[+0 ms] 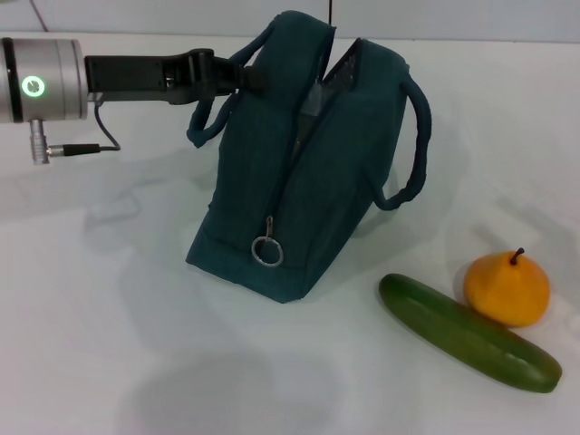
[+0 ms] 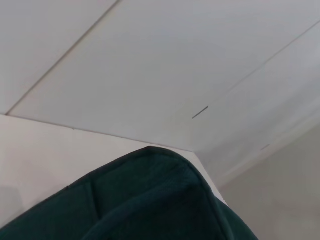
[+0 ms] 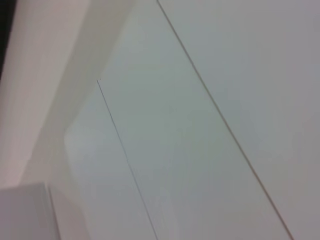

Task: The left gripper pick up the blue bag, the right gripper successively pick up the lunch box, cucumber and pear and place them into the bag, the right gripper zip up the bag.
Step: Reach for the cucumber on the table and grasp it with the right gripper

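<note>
While the bag (image 1: 299,172) is held upright on the worktop (image 1: 109,344) by the left end effector (image 1: 249,77), clamped on its near handle, its mouth should be kept wide for the cucumber (image 1: 467,333) and pear (image 1: 507,288) lying beside it.

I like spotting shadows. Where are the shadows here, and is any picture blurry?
Head view: soft grey shadows lie on the table in front of the blue bag and under the cucumber. Left wrist view: the bag's fabric is close and soft-edged. Right wrist view: only hazy pale surfaces, nothing sharp.
</note>
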Controlling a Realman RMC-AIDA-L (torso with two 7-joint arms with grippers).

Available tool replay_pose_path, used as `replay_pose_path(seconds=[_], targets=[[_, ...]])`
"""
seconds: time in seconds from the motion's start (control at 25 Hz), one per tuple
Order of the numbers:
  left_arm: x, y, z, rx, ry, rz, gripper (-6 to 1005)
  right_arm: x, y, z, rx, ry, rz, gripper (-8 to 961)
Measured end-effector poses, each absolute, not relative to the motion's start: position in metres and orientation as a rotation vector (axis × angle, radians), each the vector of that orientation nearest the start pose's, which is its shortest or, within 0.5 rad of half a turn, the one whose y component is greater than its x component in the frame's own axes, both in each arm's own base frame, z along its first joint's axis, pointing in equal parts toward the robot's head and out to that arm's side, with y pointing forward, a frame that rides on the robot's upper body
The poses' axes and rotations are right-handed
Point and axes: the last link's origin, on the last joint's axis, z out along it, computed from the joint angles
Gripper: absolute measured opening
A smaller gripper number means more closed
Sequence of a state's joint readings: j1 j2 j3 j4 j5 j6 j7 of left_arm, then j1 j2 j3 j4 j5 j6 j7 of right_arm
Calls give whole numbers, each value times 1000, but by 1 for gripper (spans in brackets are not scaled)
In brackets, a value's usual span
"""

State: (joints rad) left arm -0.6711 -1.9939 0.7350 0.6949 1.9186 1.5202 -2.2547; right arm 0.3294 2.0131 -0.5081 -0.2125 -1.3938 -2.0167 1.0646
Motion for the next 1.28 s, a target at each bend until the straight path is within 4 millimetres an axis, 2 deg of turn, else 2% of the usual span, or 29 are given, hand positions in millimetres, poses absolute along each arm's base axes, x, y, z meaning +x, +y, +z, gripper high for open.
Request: replay_pose_path(seconds=[0.16, 0.28, 0.36, 0.48, 0.6, 0.68, 0.76, 0.88, 1.0, 1.08, 1.16, 1.28], targets=[[-217, 386, 40, -2463, -1538, -866, 44, 296, 238, 67, -1869, 510, 1693, 578], [-221, 385, 42, -2448, -1537, -879, 44, 304, 241, 66, -1773, 583, 1677, 577], [-222, 385, 43, -2441, -1537, -886, 44, 307, 243, 64, -1770, 612, 1653, 577], [-223, 384, 43, -2437, -1540, -885, 44, 296, 254, 62, -1947, 614, 1642, 576], [-224, 383, 44, -2437, -1542, -882, 44, 275, 271, 66, -2261, 661, 1584, 576], [-224, 383, 43, -2440, -1539, -880, 44, 258, 284, 71, -2507, 698, 1446, 575], [-224, 383, 42, -2446, -1532, -879, 44, 245, 292, 76, -2663, 737, 1295, 575], [-222, 383, 42, -2453, -1526, -879, 44, 222, 303, 84, -2855, 842, 895, 575], [-221, 384, 42, -2455, -1524, -878, 44, 202, 310, 90, -2887, 894, 480, 574], [-220, 384, 42, -2455, -1523, -878, 44, 186, 316, 92, -2866, 912, 276, 574], [-220, 385, 42, -2455, -1522, -880, 44, 168, 323, 91, -2848, 902, 133, 574], [-219, 385, 42, -2455, -1521, -883, 44, 142, 335, 77, -2862, 884, -52, 574]])
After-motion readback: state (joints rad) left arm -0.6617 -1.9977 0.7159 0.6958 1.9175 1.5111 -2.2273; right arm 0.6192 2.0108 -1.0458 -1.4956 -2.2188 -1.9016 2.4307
